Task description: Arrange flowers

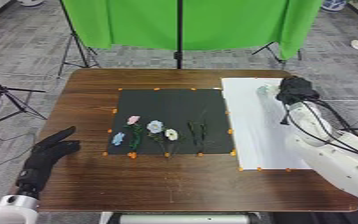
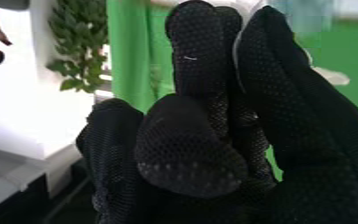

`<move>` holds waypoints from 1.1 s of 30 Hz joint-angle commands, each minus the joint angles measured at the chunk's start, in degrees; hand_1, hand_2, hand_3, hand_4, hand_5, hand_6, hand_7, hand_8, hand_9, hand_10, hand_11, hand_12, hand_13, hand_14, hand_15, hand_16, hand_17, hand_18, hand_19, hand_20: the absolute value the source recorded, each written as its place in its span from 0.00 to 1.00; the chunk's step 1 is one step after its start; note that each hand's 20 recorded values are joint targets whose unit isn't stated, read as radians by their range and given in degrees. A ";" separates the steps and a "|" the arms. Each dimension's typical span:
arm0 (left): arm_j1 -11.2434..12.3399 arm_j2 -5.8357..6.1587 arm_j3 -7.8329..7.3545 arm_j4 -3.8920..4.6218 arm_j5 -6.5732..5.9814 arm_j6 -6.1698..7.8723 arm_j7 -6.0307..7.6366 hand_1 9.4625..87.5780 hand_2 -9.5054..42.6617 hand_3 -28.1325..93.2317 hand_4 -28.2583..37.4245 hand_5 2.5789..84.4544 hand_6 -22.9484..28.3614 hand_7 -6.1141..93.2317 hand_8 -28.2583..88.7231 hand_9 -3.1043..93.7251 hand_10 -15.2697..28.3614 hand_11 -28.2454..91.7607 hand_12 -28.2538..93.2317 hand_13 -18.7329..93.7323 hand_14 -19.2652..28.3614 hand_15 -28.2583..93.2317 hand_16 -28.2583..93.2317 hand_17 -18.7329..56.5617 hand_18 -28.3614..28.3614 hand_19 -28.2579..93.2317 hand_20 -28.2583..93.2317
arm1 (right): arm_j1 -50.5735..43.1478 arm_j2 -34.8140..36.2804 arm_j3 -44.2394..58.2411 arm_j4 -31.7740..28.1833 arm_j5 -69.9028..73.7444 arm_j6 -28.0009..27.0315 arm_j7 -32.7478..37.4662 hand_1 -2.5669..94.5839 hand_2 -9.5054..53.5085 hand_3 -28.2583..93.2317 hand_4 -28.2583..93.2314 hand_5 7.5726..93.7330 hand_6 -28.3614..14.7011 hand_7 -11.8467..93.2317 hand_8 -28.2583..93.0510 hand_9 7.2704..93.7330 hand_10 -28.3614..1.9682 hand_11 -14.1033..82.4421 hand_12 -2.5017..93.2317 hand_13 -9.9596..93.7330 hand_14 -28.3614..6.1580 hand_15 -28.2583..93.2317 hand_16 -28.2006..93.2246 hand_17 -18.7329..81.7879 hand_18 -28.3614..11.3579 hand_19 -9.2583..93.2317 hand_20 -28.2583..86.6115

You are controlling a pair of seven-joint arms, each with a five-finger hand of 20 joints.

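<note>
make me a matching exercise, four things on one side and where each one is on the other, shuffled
Things:
1. blue flower
2. left hand
3. right hand
4. white sheet

Places:
A. next to a clear item, toward the table's far right corner
B. on the black mat, near its left edge
C. lying flat along the mat's right side
D. left of the mat

Pairs: 1-B, 2-D, 3-A, 4-C
</note>
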 commanded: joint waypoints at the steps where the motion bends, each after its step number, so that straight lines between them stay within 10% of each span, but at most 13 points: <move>1: 1.28 -0.13 -0.40 -0.44 0.07 -0.64 -0.62 0.32 0.30 0.80 0.35 0.46 0.50 0.16 0.19 0.52 0.68 0.41 0.33 0.51 0.81 0.43 0.22 0.32 0.79 0.38 0.37 | 3.04 4.28 5.68 -11.23 0.28 -4.05 -0.21 0.61 0.00 0.71 0.05 0.86 0.67 0.32 0.35 0.96 0.64 0.39 0.36 1.00 0.81 0.72 0.53 0.83 0.34 1.00 0.78; 13: 0.57 -0.04 -0.21 -0.20 0.20 -1.58 -0.91 0.32 0.30 0.80 0.35 0.46 0.50 0.16 0.19 0.52 0.68 0.41 0.33 0.51 0.81 0.43 0.22 0.32 0.79 0.38 0.37 | 9.76 3.68 -9.05 -22.94 0.58 -7.65 -11.70 0.61 0.00 0.71 0.05 0.85 0.69 0.32 0.35 0.96 0.64 0.40 0.35 0.99 0.82 0.72 0.54 0.82 0.34 1.00 0.78; 33: -0.38 0.07 0.23 0.40 0.31 -3.06 -1.78 0.32 0.30 0.80 0.35 0.46 0.50 0.15 0.19 0.51 0.68 0.41 0.33 0.51 0.80 0.43 0.23 0.30 0.80 0.38 0.37 | 13.92 -4.84 -17.16 -20.04 3.42 -18.21 -15.04 0.56 0.00 0.73 0.06 0.83 0.69 0.33 0.34 0.94 0.63 0.42 0.31 0.97 0.79 0.73 0.54 0.80 0.33 1.00 0.78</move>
